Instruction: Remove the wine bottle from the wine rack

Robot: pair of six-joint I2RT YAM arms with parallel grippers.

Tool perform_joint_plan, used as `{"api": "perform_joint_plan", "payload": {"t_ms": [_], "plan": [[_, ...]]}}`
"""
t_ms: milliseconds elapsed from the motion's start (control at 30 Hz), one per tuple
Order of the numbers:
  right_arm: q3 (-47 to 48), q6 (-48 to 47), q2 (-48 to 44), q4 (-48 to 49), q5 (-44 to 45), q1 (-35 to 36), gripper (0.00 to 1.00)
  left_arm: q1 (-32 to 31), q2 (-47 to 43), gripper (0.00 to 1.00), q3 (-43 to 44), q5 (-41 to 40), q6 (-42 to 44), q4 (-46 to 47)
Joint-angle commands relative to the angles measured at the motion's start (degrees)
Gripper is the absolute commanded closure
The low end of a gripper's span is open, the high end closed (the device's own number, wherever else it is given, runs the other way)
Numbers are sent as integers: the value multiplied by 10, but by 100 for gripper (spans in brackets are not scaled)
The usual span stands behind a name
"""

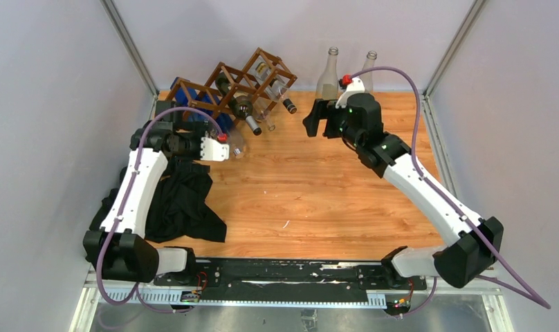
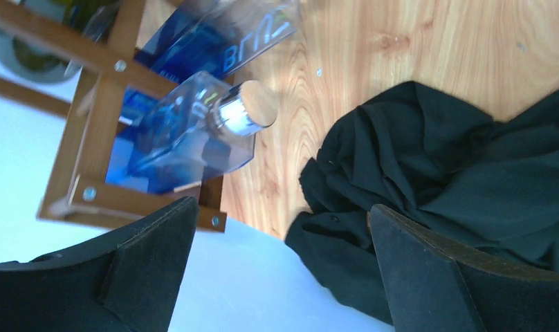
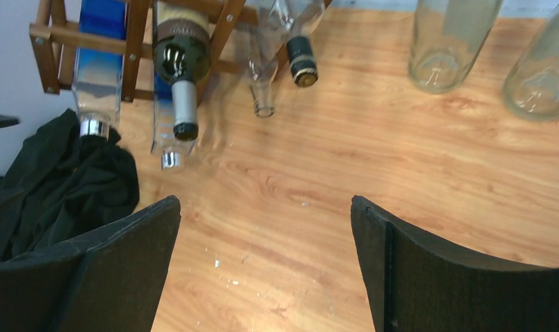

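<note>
1. The dark brown wooden lattice wine rack (image 1: pixel 230 81) stands at the far left of your light wooden bench (image 1: pixel 318 200), near the back wall.
2. The dark green wine bottle with a silver foil neck (image 3: pixel 178 66) lies in a rack cell. Its neck juts out and down toward the bench, and neither hand touches it.
3. A blue square glass bottle with a silver collar (image 2: pixel 183 135) lies in the next cell toward the rack's left end.
4. Your left hand (image 2: pixel 280 214) is spread wide and holds nothing. It sits near the blue bottle's stopper, beside a crumpled black cloth (image 2: pixel 456 173).
5. Your right hand (image 3: pixel 264 207) is spread wide and holds nothing. It hangs over bare bench, apart from the rack.
6. Two clear glass bottles (image 1: pixel 330 75) stand upright at the back, close behind your right hand.
</note>
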Motion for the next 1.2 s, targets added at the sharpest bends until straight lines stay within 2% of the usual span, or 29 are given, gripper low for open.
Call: {"api": "perform_joint_plan", "payload": {"t_ms": [0,133,367,633,900,1000,1167], "plan": [[-38,20,-43,16,-7,26,4,4,4,0,-36,-2,190,85],[-63,30,-61,18,-17,30,3,4,41,0,-26,-7,231,113],[-84,33,-81,17,-18,30,3,4,55,0,-95,-39,322,186],[-81,33,-79,16,-18,30,3,4,98,3,-95,-61,336,234],[-89,36,-84,17,-41,30,2,4,121,10,-113,-65,356,296],[-92,36,-86,18,-40,30,2,4,125,17,-115,-72,357,299],[-95,37,-87,20,-40,30,2,4,109,41,-136,-48,370,313]]}}
